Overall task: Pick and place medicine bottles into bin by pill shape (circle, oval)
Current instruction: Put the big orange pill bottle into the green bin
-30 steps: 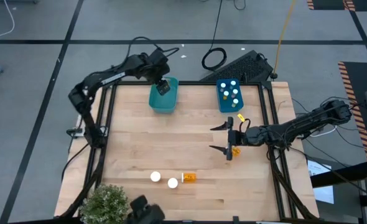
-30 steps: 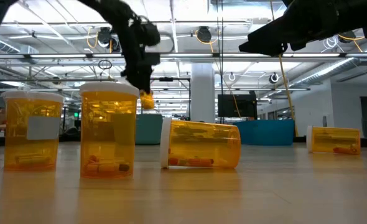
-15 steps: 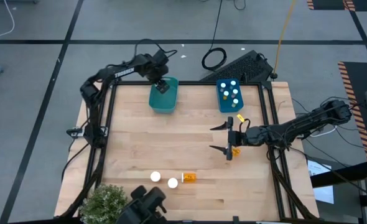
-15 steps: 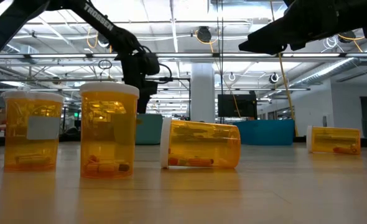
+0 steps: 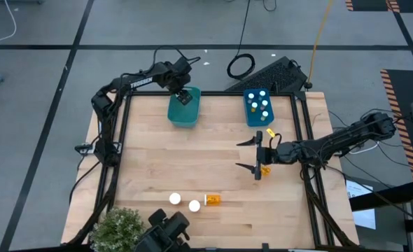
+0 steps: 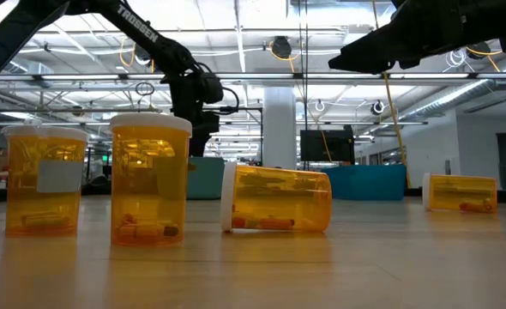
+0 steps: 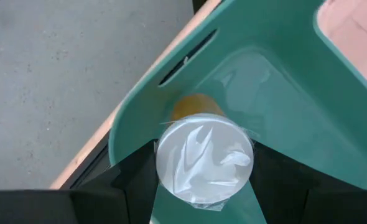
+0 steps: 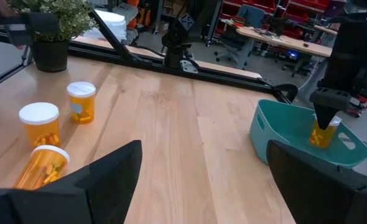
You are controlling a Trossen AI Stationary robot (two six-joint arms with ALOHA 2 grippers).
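Presently: left gripper clenched on a medicine bottle, low inside the teal bin, near its far wall. Risk: if let go close to the rim, the bottle may bounce or tip out. Bottle: translucent orange, white cap. Right gripper spread wide, idle mid-table.
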